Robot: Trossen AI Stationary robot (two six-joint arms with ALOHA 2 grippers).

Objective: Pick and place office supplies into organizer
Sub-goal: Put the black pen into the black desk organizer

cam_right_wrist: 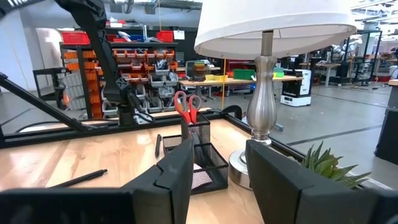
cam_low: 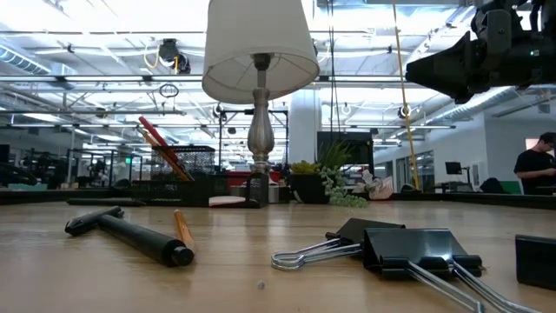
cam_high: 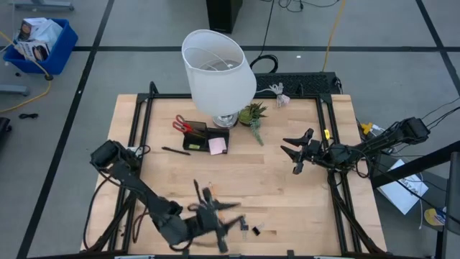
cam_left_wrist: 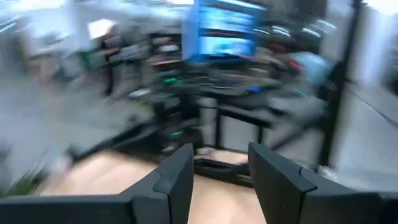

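Observation:
The black mesh organizer (cam_high: 195, 137) stands by the lamp's base and holds the red-handled scissors (cam_right_wrist: 186, 106) upright. A pink sticky-note pad (cam_high: 217, 145) lies in its tray, and a black pen (cam_high: 175, 151) lies on the wood to its left. Toward the near edge lie a black marker (cam_low: 130, 236), an orange pencil (cam_low: 182, 228) and black binder clips (cam_low: 408, 248). My left gripper (cam_left_wrist: 217, 163) hovers, blurred, above the near middle of the table (cam_high: 215, 214). It is open with nothing between its fingers. My right gripper (cam_right_wrist: 217, 163) waits open at the right (cam_high: 291, 151), facing the organizer.
A white-shaded lamp (cam_high: 219, 68) towers over the organizer, and a small green plant (cam_high: 253, 115) stands to its right. Black frame rails (cam_high: 144, 122) run along the table's left, far and right sides. Bare wood lies between the organizer and the clips.

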